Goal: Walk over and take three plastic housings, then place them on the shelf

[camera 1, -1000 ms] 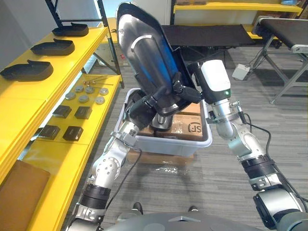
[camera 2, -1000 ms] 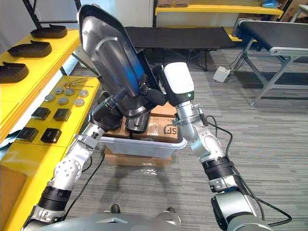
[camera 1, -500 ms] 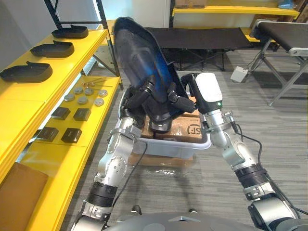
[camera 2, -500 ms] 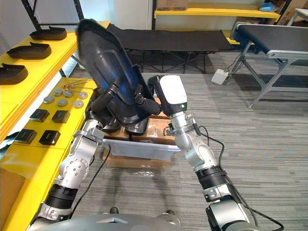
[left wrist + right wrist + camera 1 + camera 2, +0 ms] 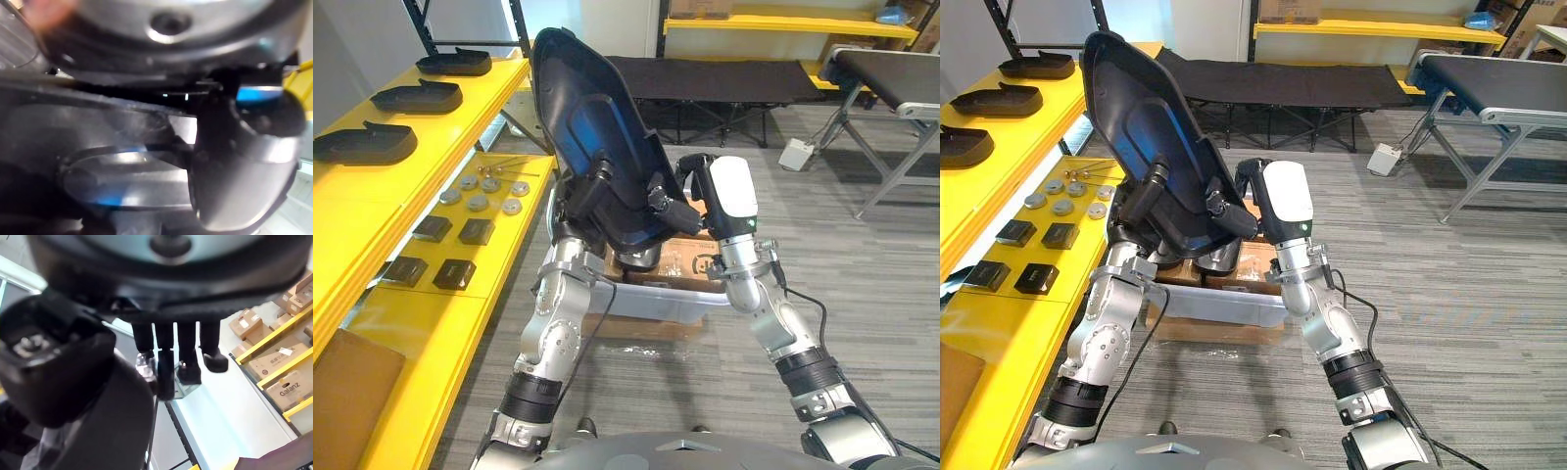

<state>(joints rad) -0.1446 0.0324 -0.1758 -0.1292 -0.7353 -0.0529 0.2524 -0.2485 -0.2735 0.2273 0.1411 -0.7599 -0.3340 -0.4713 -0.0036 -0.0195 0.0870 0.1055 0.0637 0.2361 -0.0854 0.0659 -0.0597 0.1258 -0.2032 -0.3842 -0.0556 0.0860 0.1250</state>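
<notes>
The left hand (image 5: 595,188) and the right hand (image 5: 668,201) are clamping the lower rim of the large black plastic housing (image 5: 589,108), holding it tilted above the grey bin (image 5: 651,299); the shell is presenting as stiff, light and glossy, so opposed rim grips are suiting it best

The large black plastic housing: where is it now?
The large black plastic housing is mid-picture in the left eye view, gripped by the left hand and right hand above a grey plastic bin.
</notes>
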